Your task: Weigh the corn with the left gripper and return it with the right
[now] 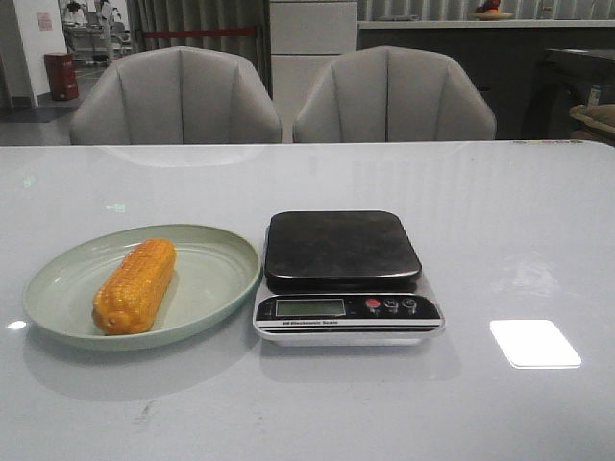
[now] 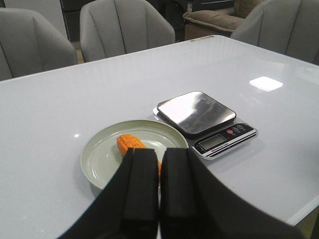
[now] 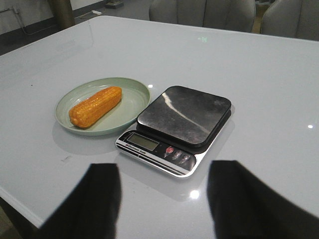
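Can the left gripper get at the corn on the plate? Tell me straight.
Probably yes. The corn lies bare on the green plate, nothing over it, with the scale off to one side. The left gripper is held high and back from it, but its fingers are shut and must open first.

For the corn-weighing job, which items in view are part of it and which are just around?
Part of the job:
corn, lying on the plate
scale, platform bare
left claw, shut
right claw, open

Just around:
two grey chairs behind the table
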Motion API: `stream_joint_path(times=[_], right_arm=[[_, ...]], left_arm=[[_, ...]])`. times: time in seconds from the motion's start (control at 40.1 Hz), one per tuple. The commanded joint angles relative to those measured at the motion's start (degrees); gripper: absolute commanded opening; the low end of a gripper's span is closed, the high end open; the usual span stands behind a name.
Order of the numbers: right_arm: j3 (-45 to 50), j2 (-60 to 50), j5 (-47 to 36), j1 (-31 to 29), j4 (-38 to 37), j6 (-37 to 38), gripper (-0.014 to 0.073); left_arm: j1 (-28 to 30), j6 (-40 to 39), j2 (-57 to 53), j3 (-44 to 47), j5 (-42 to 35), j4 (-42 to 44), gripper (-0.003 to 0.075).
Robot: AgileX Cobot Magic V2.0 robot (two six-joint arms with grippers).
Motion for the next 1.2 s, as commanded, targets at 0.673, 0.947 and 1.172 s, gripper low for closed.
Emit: stream_joint_path(times=[0.673,0.947,1.172], right_arm=[[-1.66,0.37,-5.07,-0.48,-1.14,-0.58,0.0167],[-1.66,0.37,-5.07,-0.48,-1.14,-0.58,0.0167],[-1.66,0.37,-5.07,-0.48,-1.14,-0.58,0.0167]], left_arm=[[0.12,-0.29,-0.54,-1.37,-4.39,-0.14,0.0132],[7.37,-0.21,-0.21,0.19,-11.46,2.19,0.0132],[21.68,1.78,-0.33,11.81,-28.88,1.55,0.0132]])
